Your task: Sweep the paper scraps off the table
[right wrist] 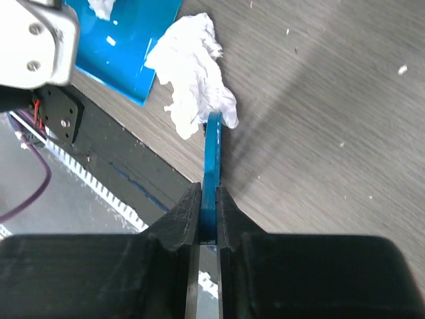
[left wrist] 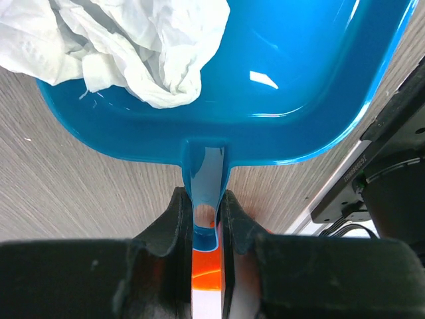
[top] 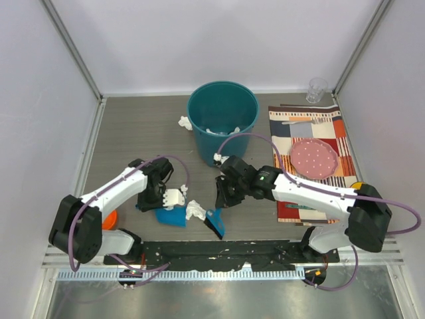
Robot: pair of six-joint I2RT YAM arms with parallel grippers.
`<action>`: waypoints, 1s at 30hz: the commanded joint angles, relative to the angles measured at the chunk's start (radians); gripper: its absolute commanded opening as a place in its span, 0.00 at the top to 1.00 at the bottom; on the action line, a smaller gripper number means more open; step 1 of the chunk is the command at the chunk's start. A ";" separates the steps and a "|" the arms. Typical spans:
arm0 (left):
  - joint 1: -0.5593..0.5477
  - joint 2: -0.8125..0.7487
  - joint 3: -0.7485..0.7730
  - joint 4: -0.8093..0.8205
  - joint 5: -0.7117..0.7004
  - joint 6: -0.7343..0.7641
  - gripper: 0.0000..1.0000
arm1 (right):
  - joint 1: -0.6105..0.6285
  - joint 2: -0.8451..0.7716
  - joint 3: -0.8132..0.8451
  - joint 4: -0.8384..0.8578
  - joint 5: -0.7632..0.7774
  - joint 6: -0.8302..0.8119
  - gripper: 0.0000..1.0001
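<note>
Blue dustpan and blue brush flank paper scraps on the table.
The left gripper clamps the dustpan's handle, the right gripper pinches the brush; more wads by the teal bin (black bracket's lettering unreadable).

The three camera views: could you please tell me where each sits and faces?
Top external: above and behind the arm bases, looking down on the dark wood-grain table and round teal plastic bin; both arms show.
Left wrist: on the left arm, facing along the left claw, shut on the blue plastic dustpan handle.
Right wrist: facing down the right claw, shut on the thin blue sweeping tool.
Shared: both wrist views show the crumpled white paper wad at the dustpan.
</note>
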 commanded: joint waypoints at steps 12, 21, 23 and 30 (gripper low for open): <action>0.004 0.144 0.087 0.135 0.065 -0.046 1.00 | 0.003 0.228 0.246 0.165 0.150 -0.048 0.99; 0.041 0.157 0.105 0.214 0.194 -0.126 1.00 | 0.003 0.188 0.276 0.126 0.246 -0.050 0.99; 0.064 0.163 0.108 0.218 0.225 -0.131 1.00 | 0.003 0.136 0.286 0.047 0.320 -0.047 0.99; 0.112 0.140 0.108 0.273 0.328 -0.186 1.00 | 0.003 0.007 0.316 -0.135 0.569 -0.057 0.99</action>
